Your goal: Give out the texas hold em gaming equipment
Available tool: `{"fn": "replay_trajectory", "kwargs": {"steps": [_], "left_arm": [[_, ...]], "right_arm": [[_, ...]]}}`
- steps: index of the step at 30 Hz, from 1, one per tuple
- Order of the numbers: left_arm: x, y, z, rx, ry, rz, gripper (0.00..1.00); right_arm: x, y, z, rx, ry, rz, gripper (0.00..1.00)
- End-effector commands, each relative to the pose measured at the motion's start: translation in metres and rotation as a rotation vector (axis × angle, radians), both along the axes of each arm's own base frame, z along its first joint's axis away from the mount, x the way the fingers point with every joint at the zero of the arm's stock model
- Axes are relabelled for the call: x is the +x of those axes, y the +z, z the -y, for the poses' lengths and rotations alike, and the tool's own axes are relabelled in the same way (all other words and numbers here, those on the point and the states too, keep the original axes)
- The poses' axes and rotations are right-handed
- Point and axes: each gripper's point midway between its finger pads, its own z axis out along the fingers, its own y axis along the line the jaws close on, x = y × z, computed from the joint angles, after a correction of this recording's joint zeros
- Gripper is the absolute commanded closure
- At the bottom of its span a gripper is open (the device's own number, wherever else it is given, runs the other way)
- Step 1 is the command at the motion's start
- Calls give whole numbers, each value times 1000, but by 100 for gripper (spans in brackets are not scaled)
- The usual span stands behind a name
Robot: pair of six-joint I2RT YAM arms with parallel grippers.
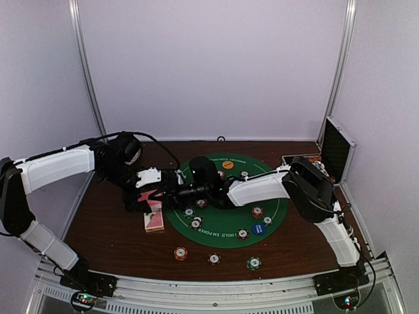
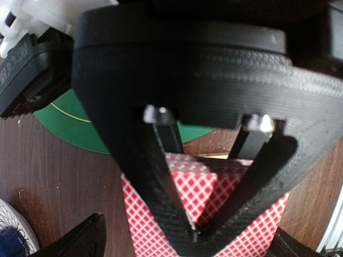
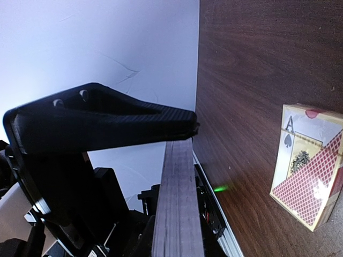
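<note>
**Step in hand:** you are handing the red-checked pack of playing cards [image 3: 308, 166] from the right gripper to the left, above the brown wooden table [image 1: 111, 242] just left of the round green felt mat [image 1: 216, 232].
**Left gripper** [image 1: 154, 194]: spread wide above the pack.
**Right gripper** [image 2: 194, 233]: tips closed on the pack, holding it.
**Next:** you likely close the left gripper on the pack and let go with the right.
**Silver-and-black chip case** [image 1: 336, 149]: lid up, contents unreadable. The striped poker chips [image 1: 181, 252] lie loose.

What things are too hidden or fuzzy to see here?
Left wrist view: the right hand hides most of the card pack.
Left wrist view: the corner cuts off the blue cup.
Right wrist view: the card box runs off the right edge.
Top view: the poker chips are too small to read.
Top view: dark arms hide part of the pack in the right hand.
</note>
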Motion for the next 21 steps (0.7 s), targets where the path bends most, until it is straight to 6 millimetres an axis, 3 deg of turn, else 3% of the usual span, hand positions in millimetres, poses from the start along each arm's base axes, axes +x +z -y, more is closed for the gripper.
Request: {"fn": "replay_trajectory", "kwargs": {"steps": [1, 14, 21], "left_arm": [[3, 0, 6, -38, 2, 6, 3], [3, -6, 2, -25, 4, 24, 3], [14, 2, 2, -24, 7, 93, 17]], "right_arm": [[-5, 39, -2, 81, 20, 68, 86], [-6, 46, 0, 97, 16, 75, 87], [-5, 35, 1, 61, 11, 68, 89]]}}
